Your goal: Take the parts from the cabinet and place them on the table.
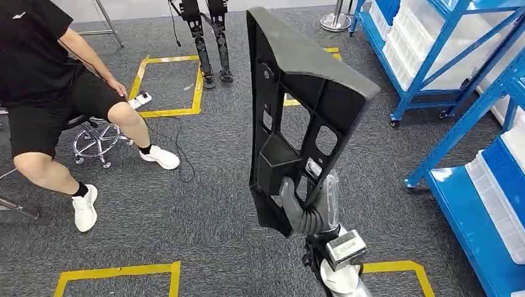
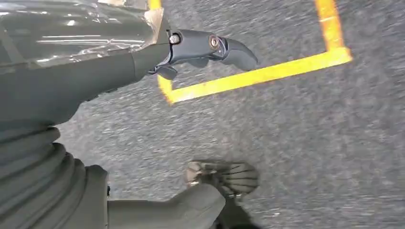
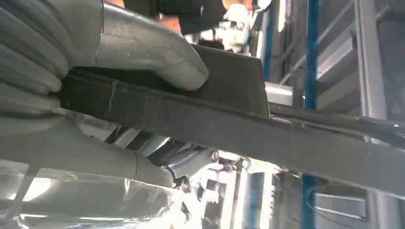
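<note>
Head view shows the right hand [image 1: 308,210] with fingers clamped on the black part [image 1: 297,111], held upright over grey carpet [image 1: 186,210]. Left hand's [image 2: 191,47] fingers hang apart, empty. Taking looks done; placing remains.

Grey carpet [image 1: 204,204] with yellow tape squares [image 1: 167,86], blue shelving [image 1: 433,68] alongside.

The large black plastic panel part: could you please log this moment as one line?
right hand: grips large black plastic panel part, upright over grey carpet | left hand: holds nothing | seated person: left | blue shelving: right
</note>
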Controlling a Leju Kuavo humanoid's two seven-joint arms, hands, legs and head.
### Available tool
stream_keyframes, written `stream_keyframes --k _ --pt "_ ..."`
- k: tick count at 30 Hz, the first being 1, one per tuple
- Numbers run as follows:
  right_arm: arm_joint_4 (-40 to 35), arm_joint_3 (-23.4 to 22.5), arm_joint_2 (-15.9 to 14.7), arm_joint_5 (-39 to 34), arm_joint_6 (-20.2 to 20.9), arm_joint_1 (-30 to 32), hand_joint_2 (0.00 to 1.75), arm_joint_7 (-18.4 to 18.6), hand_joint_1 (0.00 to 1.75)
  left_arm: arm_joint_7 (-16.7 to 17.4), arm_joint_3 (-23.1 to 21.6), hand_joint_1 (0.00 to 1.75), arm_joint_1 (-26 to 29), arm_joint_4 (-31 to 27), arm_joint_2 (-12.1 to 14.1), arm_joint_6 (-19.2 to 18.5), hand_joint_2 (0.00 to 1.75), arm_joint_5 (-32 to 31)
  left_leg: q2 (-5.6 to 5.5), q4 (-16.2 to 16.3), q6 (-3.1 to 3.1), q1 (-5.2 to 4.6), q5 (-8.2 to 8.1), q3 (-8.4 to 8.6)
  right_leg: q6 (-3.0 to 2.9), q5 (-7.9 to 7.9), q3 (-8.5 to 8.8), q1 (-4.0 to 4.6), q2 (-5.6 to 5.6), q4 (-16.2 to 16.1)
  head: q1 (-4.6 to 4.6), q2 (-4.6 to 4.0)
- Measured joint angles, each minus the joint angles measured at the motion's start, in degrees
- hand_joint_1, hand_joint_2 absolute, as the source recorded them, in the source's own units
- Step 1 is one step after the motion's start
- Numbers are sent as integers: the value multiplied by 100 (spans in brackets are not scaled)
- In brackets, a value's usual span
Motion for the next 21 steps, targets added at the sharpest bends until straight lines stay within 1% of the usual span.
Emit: stream_keyframes --k 1,2,3,4,5,6,7,8,9,10,11,12,13,14,15,16,17,18,19,20,21 --pt "-15 31 9 0 39 -3 175 37 175 9 0 0 55 0 -4 20 175 -9 -37 6 -9 16 -4 -12 -20 8 12 -27 -45 -7 -7 -2" --pt "-40 42 26 -2 78 -11 175 78 175 18 0 0 81 5 -21 33 175 -13 98 60 -25 19 -47 -13 -56 15 31 -36 -101 -27 -2 0" --pt "-65 48 44 -2 98 -13 175 112 175 24 4 0 83 7 -42 46 175 -9 365 225 -42 -1 -153 -92 -75 8 49 -20 -140 -36 -43 0" --pt "-103 59 48 -2 107 -18 175 116 175 26 13 0 75 7 -48 50 175 9 525 580 -59 6 -346 -268 -118 2 56 11 -210 -46 -61 -2" --pt "-136 64 46 -4 120 -23 175 125 175 28 22 0 69 7 -57 50 175 13 604 1080 -67 17 -572 -529 -136 -9 56 44 -292 -46 -57 0" --pt "-140 64 46 -11 140 -23 175 138 175 31 22 0 72 7 -66 50 175 13 634 1461 -65 18 -709 -730 -155 -21 57 66 -364 -45 -61 0" --pt "-140 64 46 -18 160 -23 175 153 175 35 24 0 80 9 -77 48 175 13 639 1689 -59 18 -738 -863 -172 -33 58 88 -435 -45 -57 0" --pt "-142 64 46 -17 164 -24 175 158 175 44 24 0 90 9 -87 48 175 13 640 1649 -38 17 -656 -857 -185 -43 66 106 -492 -45 -59 -2" --pt "-155 64 46 -20 166 -24 175 168 175 50 26 0 99 11 -94 48 175 13 641 1417 -10 14 -492 -747 -200 -54 77 119 -541 -46 -57 0" --pt "-171 64 46 -20 166 -29 175 177 175 55 26 0 103 11 -96 46 175 11 659 954 29 7 -237 -503 -218 -69 97 132 -595 -46 -59 -2" --pt "-193 64 46 -20 166 -49 175 182 175 55 24 0 101 11 -96 44 175 -5 756 424 85 -20 10 -209 -236 -83 121 145 -644 -49 -57 0" --pt "-210 64 46 -20 168 -66 175 184 175 57 24 0 91 9 -96 37 175 -16 981 125 111 -71 -15 -48 -224 -96 142 144 -681 -72 -55 0" --pt "-227 61 44 -20 171 -80 175 184 175 61 24 0 77 9 -96 33 175 -33 1164 54 134 -168 -41 -17 -209 -98 150 209 -722 -80 -50 0" --pt "-234 61 39 -24 173 -98 175 190 175 61 22 0 68 9 -98 26 175 -52 1097 41 162 -186 -42 -29 -200 -92 157 162 -772 -123 -59 -2" --pt "-234 61 35 -28 177 -122 175 201 175 74 22 0 71 9 -98 22 175 -88 1034 29 184 -208 -39 -37 -181 -100 175 158 -822 -135 -48 -2" --pt "-236 57 33 -26 182 -153 175 210 175 94 20 0 75 9 -98 15 175 -140 974 -1 203 -231 -36 -27 -176 -100 205 160 -887 -161 -66 0" --pt "-263 53 33 -2 190 -187 175 232 175 147 13 0 75 11 -101 13 175 -223 879 -177 232 -160 53 108 -134 -153 179 228 -916 -138 -50 0" --pt "-284 22 17 24 199 -232 175 249 175 197 -9 0 77 11 -114 5 175 -313 830 -263 220 -166 71 178 -130 -183 176 159 -626 -15 -37 -2" --pt "-311 5 11 57 203 -286 175 249 175 285 -44 0 58 11 -114 0 175 -390 778 -265 269 -147 90 193 -160 -309 39 160 -415 274 -57 0" --pt "-317 -13 -13 70 212 -327 175 249 175 343 -85 0 42 11 -114 0 175 -453 704 -264 287 -146 84 190 -193 -456 -173 158 -318 660 -15 -2" --pt "-317 -30 -39 76 216 -338 175 267 175 380 -133 0 21 11 -114 7 175 -487 618 -264 285 -146 83 195 -204 -570 -399 147 -286 1056 -13 0"
